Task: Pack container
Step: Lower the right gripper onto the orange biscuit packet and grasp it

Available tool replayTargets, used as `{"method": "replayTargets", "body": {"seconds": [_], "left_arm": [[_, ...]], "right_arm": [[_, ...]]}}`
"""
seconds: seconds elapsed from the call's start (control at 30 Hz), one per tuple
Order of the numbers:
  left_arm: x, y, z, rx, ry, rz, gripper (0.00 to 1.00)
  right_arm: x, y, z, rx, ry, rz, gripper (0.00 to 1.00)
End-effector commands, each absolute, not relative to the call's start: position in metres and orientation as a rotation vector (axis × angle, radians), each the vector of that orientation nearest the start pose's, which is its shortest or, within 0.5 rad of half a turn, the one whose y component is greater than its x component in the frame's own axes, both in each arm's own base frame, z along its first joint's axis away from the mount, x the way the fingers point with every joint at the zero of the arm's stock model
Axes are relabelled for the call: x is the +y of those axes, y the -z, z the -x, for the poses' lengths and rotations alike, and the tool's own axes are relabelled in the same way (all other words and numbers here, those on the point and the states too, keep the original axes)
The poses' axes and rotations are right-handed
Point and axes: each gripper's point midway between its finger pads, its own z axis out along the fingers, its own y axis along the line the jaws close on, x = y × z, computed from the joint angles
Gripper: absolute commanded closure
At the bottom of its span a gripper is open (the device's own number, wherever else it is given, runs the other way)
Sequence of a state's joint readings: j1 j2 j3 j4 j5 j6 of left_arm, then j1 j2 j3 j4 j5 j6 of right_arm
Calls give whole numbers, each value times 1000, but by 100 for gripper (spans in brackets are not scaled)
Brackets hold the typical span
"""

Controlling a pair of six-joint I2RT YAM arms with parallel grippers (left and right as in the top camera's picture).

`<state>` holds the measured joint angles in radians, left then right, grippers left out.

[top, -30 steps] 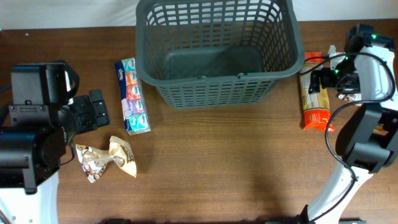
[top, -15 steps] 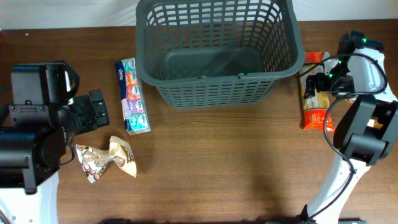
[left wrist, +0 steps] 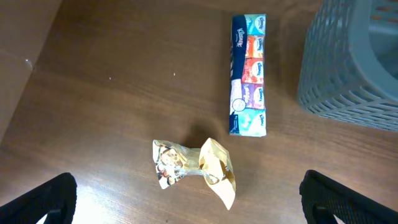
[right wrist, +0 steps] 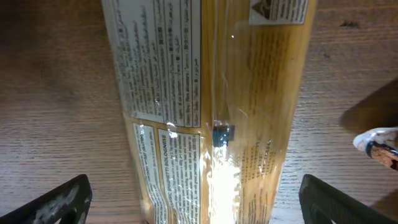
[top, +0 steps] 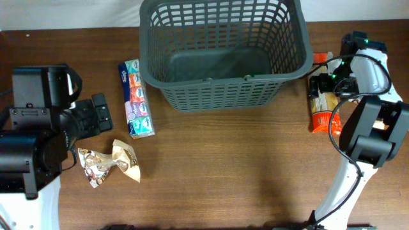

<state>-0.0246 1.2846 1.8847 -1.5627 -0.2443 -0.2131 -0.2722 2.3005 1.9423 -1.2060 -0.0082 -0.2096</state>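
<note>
The dark grey lattice container [top: 220, 83] stands at the back middle of the table, empty; its corner shows in the left wrist view [left wrist: 348, 68]. A spaghetti packet [top: 321, 105] lies to its right. My right gripper [top: 327, 83] is open just above the packet [right wrist: 211, 106], fingers on either side. A tissue pack [top: 136, 98] lies left of the container and a crumpled gold snack bag [top: 110, 163] lies in front of it. My left gripper [top: 96, 115] is open and empty above them; both show in its wrist view, tissue pack [left wrist: 249, 74], bag [left wrist: 193, 167].
A small white and red thing [right wrist: 378, 144] lies on the table at the right of the spaghetti packet. The robot bases stand at the front edge of the wooden table.
My right gripper has moved left and down over the spaghetti packet. The left arm and the other items have not moved.
</note>
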Motion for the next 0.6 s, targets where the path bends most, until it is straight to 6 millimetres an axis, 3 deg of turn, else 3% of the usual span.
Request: {"method": "replayTargets", "body": {"seconds": [0.0, 0.3, 0.57], "left_arm": [[40, -356, -250, 2489, -237, 341, 1], [40, -354, -247, 2508, -242, 340, 1], [40, -354, -247, 2505, -242, 340, 1]], "right_arm": [[-116, -17, -427, 3174, -30, -108, 1], [-115, -5, -423, 3209, -41, -109, 1], [-129, -5, -419, 3230, 85, -106, 1]]}}
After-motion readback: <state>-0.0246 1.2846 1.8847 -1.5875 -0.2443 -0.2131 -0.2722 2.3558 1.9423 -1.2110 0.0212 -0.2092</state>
